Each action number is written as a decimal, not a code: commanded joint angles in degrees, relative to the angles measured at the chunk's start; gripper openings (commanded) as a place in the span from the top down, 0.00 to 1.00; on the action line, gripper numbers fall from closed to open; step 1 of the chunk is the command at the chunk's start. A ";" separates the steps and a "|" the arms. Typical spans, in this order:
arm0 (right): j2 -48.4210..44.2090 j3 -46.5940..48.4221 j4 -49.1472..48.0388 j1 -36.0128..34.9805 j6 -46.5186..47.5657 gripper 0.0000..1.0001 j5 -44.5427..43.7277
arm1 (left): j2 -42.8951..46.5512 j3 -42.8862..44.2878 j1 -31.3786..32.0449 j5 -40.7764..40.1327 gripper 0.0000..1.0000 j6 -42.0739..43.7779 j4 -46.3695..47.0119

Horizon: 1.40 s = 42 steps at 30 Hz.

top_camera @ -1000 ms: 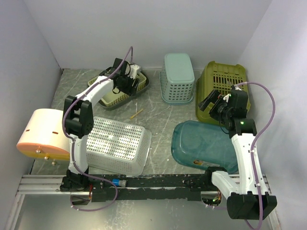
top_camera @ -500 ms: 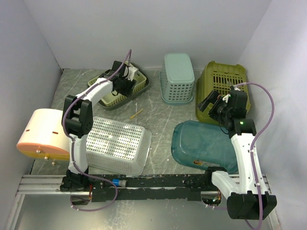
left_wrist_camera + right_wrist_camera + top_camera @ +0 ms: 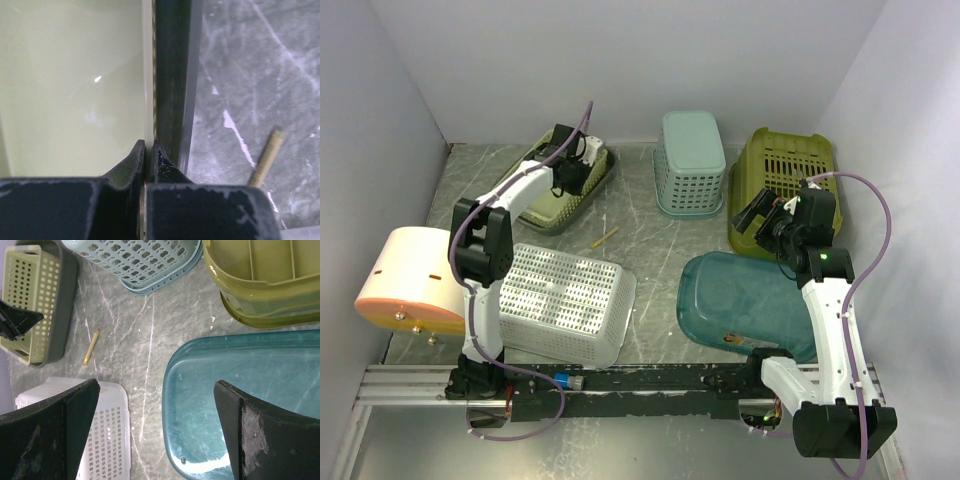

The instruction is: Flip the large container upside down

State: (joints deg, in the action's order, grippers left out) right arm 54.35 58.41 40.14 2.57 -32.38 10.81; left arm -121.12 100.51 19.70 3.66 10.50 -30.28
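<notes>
L end effector (image 3: 148, 145) pinching shut on pale green basket (image 3: 30, 300) wall, nesting in dark grey container (image 3: 67, 300), far-left on surface (image 3: 640, 230). R end effector (image 3: 760, 212) hanging spread wide above teal tub (image 3: 740, 300).

A grey marbled table (image 3: 650, 240) carries a white basket (image 3: 560, 300) lower left, a teal tub (image 3: 740, 300) lower right, a light blue basket (image 3: 690, 160) upper middle, an olive basket (image 3: 780, 180) upper right, a grey tray (image 3: 64, 305) with a yellow-green basket (image 3: 27, 305) in it upper left, and a small stick (image 3: 605, 237) near the centre.
</notes>
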 commanded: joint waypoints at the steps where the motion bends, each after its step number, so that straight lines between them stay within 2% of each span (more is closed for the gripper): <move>1: -0.85 -0.73 -0.91 0.16 0.01 0.00 0.44 | 4.53 3.27 -0.38 -6.92 0.93 -0.45 -1.06; 6: -0.60 -0.71 -1.29 0.17 -0.05 0.00 0.70 | 11.76 4.80 -0.29 -8.90 0.93 -0.95 -1.75; 13: -0.15 -0.71 -2.85 0.18 -0.75 0.00 2.01 | 21.87 8.07 1.34 -1.61 0.93 -4.58 -3.31; 17: 0.11 -0.75 -3.39 0.16 -1.01 0.00 2.37 | 25.73 8.07 1.92 4.96 0.93 -12.33 -1.44; 21: 0.15 -0.70 -3.85 0.16 -1.36 0.00 2.80 | 29.76 -0.19 2.11 18.93 0.93 -27.37 10.08; 26: -0.38 -0.74 -3.39 0.16 -1.22 0.00 2.64 | 30.77 -10.59 3.02 28.32 0.93 -43.72 26.39; 37: -1.40 -2.44 -2.80 0.20 -1.26 0.00 2.75 | 25.64 -24.18 3.48 35.73 0.93 -62.83 51.13; 42: -1.51 -2.06 -2.65 0.15 -1.13 0.00 2.84 | 22.43 -26.48 2.76 35.60 0.93 -69.77 56.47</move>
State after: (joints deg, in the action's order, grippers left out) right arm 53.49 56.14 37.87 2.57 -33.63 13.02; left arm -97.41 74.74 23.07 36.29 -50.83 13.80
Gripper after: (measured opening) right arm 0.997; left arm 0.098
